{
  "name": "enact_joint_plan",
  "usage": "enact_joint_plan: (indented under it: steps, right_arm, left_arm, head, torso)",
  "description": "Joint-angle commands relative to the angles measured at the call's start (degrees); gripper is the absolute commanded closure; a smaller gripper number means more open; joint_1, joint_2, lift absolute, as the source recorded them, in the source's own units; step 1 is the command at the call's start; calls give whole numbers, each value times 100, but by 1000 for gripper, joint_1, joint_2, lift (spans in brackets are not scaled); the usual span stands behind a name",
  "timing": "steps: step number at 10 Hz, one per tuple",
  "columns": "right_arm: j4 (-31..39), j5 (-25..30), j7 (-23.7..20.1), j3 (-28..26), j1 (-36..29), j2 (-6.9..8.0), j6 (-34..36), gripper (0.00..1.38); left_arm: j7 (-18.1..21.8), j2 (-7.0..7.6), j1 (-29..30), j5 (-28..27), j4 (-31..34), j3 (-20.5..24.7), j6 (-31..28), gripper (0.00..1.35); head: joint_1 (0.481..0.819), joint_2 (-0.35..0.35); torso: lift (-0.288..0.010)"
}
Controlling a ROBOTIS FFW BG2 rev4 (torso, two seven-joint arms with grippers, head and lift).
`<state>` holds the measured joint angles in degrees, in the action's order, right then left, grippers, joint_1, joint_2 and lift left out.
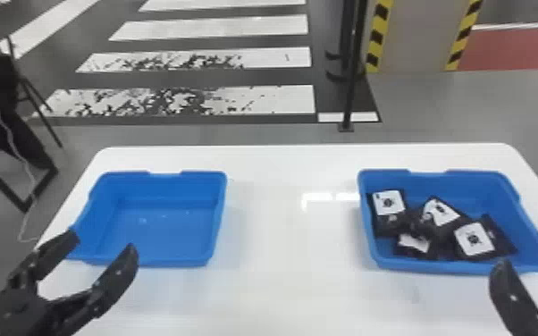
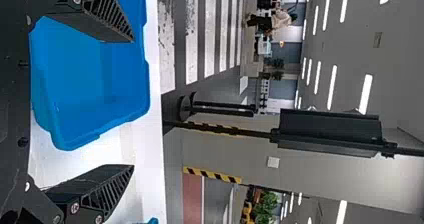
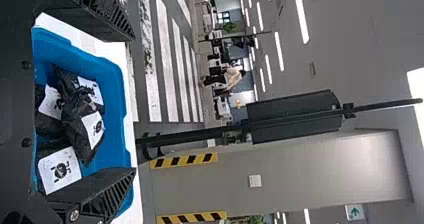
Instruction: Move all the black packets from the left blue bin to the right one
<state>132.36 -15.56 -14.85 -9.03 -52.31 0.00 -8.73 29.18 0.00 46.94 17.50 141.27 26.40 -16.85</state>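
Head view: the left gripper (image 1: 102, 243) is held with its fingers spread wide, and the left blue bin (image 1: 219, 210) is set just ahead of it. Ahead of the right gripper (image 1: 511, 292) and toward its left – its fingers are also seen wide apart in the right wrist view – the black packets (image 1: 453, 234), white-labelled, are heaped inside the right blue bin (image 1: 469, 181).

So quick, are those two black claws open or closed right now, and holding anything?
Left gripper: open, holding nothing.
Right gripper: open too, nothing between its fingers.
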Motion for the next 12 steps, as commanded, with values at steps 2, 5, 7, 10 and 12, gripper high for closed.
enact_joint_plan:
  steps: [2, 5, 7, 10, 12]
  right_arm:
    - [-10, -32, 0, 0, 0, 5, 1, 108]
    - [-10, -32, 0, 0, 0, 5, -13, 111]
    - [-24, -43, 0, 0, 0, 5, 1, 111]
    - [4, -55, 0, 0, 14, 5, -13, 111]
    - [4, -55, 0, 0, 14, 5, -13, 111]
  left_arm:
    - [0, -15, -11, 10, -1, -24, -31, 162]
    - [0, -15, -11, 21, -1, -58, -59, 162]
    - [0, -15, -25, 21, -1, -103, -101, 162]
    - [0, -15, -25, 55, -1, -92, -101, 162]
    - [0, -15, -25, 78, -1, -92, -101, 160]
  head:
    - [695, 92]
    - [695, 88]
    - [695, 83]
    - [695, 78]
    - [695, 78]
  torso:
    - [-140]
    - [-140]
    - [-140]
    - [-140]
    - [-140]
